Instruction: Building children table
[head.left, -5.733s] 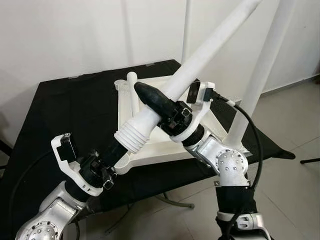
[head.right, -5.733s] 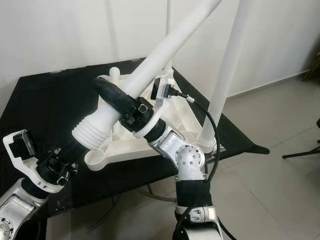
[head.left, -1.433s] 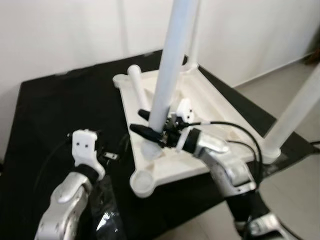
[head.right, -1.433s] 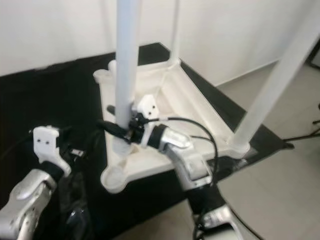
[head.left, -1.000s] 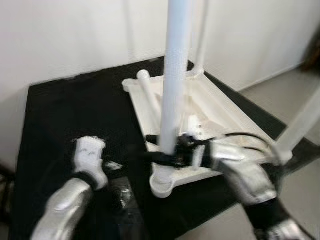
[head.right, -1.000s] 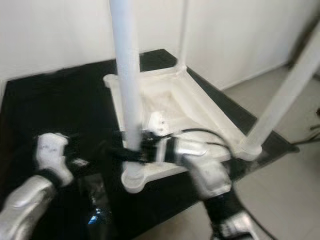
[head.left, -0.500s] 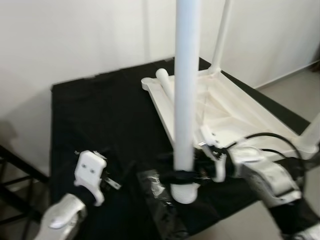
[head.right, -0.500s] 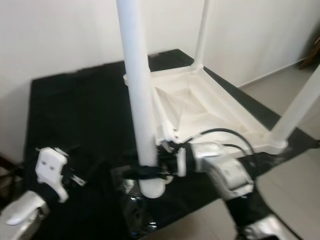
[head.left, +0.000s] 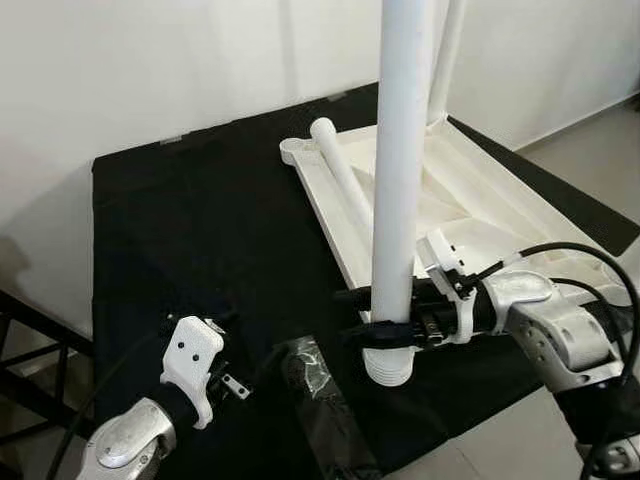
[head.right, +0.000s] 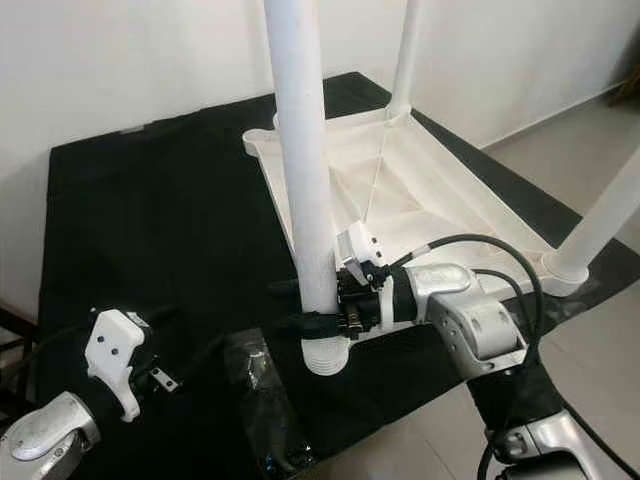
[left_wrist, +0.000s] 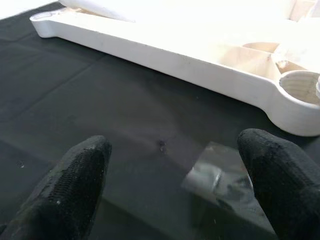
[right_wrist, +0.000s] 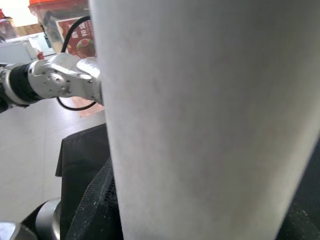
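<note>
- Two grippers were in play around the upturned white tabletop (head.left: 470, 215), which lay underside-up on the black cloth (head.left: 190, 230).
- Off the tabletop's near-left side, the left gripper (left_wrist: 170, 180) hovered low over the cloth, its black fingers (left_wrist: 75, 175) spread wide with nothing between them.
- Just ahead of it a clear plastic bag (head.left: 315, 385) lay crumpled on the cloth, near the tabletop's near corner socket (left_wrist: 300, 90).
- At that near corner, the right gripper (head.left: 365, 315) was clamped on the white table leg (head.left: 400, 170), one finger on each side of the tube, just above its ribbed threaded end (head.left: 390, 362).
- That leg stood upright, ribbed end down at the corner; whether it sat in the socket could not be told.
- Along the tabletop's left rim, a loose leg (head.left: 340, 180) lay flat.
- At the tabletop's far corner, another leg (head.right: 405, 55) stood upright, and one more (head.right: 600, 225) rose from the right corner.
</note>
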